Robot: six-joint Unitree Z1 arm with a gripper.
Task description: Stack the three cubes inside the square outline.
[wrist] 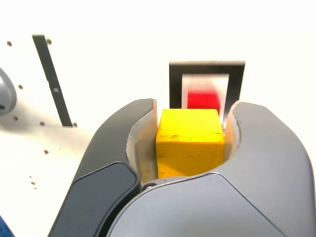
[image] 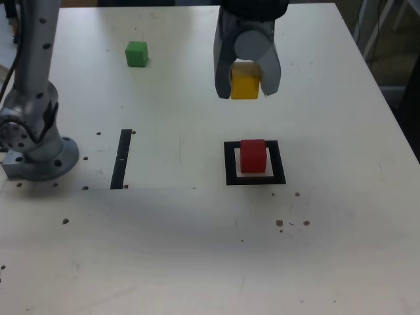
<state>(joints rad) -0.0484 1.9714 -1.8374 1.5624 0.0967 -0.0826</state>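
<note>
The big white table [image: 328,230] spreads out under the fingers [wrist: 116,126]. The grey robot arm [image: 33,59] comes down at the exterior view's left, and its round base [image: 49,167] sits on the table, well apart from the fingers. The gripper [image: 245,88] has its two fat, curved fingers squeezed on the yellow cube [wrist: 190,143], one on each side.

The black square outline [image: 231,164] lies flat, lower than the fingers in the exterior view. Its middle is white. In the wrist view it shows just past the fingertips. The skinny black strip [image: 121,159] is lower than the fingers and off to the exterior view's left.

Now the cubes. The yellow one is right between the fingers. The red cube [image: 252,156] sits inside the square outline, not touching the fingers. The green cube [image: 136,54] is on the table, away from the fingers, to the exterior view's left and a bit higher up.

Little brown spots [image: 279,223] dot the table around the outline and the strip.
</note>
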